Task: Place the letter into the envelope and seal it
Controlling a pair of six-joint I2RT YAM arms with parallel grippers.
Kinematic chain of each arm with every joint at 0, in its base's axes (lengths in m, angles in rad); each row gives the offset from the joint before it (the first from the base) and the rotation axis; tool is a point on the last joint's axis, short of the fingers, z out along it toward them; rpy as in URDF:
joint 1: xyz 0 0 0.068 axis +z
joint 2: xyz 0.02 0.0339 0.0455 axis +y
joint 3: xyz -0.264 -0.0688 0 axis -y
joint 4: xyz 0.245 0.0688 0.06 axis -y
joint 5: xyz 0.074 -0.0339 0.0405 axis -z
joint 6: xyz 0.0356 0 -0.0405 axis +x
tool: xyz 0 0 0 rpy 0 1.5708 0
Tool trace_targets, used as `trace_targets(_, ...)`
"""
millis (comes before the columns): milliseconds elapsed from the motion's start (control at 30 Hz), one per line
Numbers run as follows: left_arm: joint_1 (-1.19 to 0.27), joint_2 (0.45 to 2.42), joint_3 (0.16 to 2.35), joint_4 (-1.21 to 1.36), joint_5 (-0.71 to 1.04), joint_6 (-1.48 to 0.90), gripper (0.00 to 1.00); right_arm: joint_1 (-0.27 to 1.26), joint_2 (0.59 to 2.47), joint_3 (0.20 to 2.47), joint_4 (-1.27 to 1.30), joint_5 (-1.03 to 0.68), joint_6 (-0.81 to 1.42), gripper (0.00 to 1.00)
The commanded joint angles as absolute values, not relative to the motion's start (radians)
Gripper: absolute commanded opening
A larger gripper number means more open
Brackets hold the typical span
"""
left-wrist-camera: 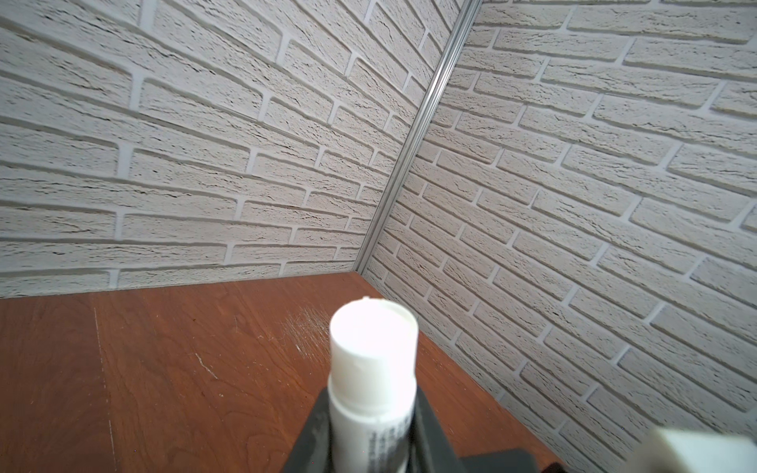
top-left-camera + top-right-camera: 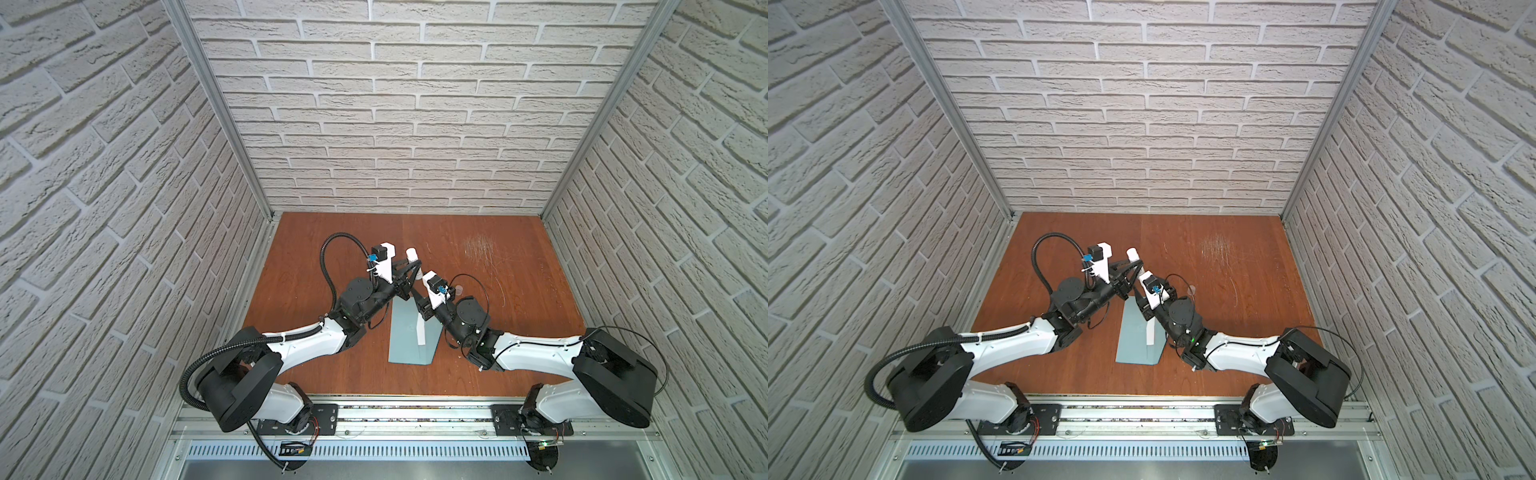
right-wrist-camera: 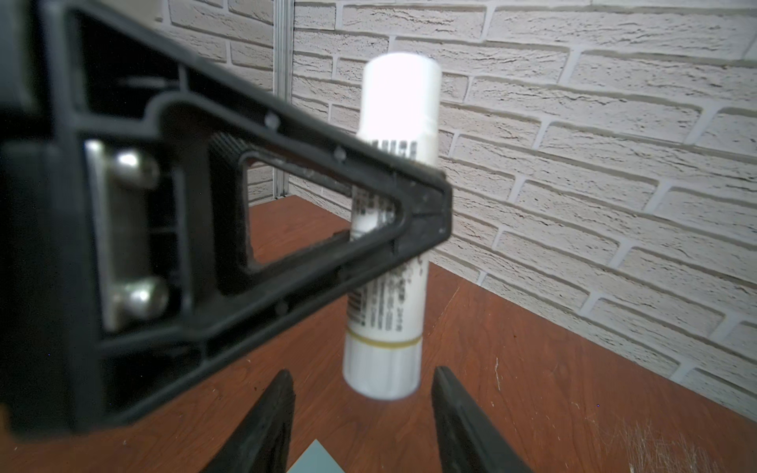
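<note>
Envelope (image 2: 405, 332): flat on table (image 2: 498, 291), partly covered in both top views.
Glue stick (image 3: 389, 286): upright, clamped by left gripper (image 1: 370, 409).
Right gripper (image 3: 362, 376): jaws apart, stick's base between them in right wrist view.

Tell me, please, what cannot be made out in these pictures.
Letter: none recognisable; white strip on the envelope, too small in both top views to identify.
Envelope's far end: hidden under left gripper and right gripper in both top views.
Glue stick print: blurred in right wrist view, crossed by a left gripper finger.
</note>
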State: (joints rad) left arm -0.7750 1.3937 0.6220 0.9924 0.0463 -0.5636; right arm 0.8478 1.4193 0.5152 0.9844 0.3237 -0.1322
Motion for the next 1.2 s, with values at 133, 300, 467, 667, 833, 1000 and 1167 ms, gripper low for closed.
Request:
trace_targets(133, -0.777, 1.399, 0.643, 1.094, 0.062, -0.577, 0.00, 0.853, 1.429, 0.552, 1.074, 0.353, -0.149, 0.49)
trace_targets(300, -0.776, 1.406, 0.649, 1.098, 0.068, -0.584, 0.00, 0.851, 1.437, 0.554, 1.065, 0.351, -0.144, 0.37)
trace_targets(467, -0.777, 1.414, 0.656, 1.099, 0.079, -0.595, 0.00, 0.851, 1.440, 0.555, 1.065, 0.350, -0.142, 0.28)
trace_targets(667, -0.777, 1.438, 0.660, 1.098, 0.105, -0.608, 0.00, 0.851, 1.438, 0.563, 1.060, 0.334, -0.144, 0.19)
trace_targets(833, -0.758, 1.465, 0.657, 1.107, 0.182, -0.654, 0.00, 0.849, 1.400, 0.560, 1.028, 0.265, -0.134, 0.12)
trace_targets(1000, -0.700, 1.508, 0.652, 1.165, 0.410, -0.756, 0.00, 0.813, 1.300, 0.560, 0.898, 0.049, -0.005, 0.06)
trace_targets(1167, -0.676, 1.537, 0.608, 1.346, 0.614, -0.847, 0.00, 0.770, 1.180, 0.560, 0.736, -0.172, 0.078, 0.06)
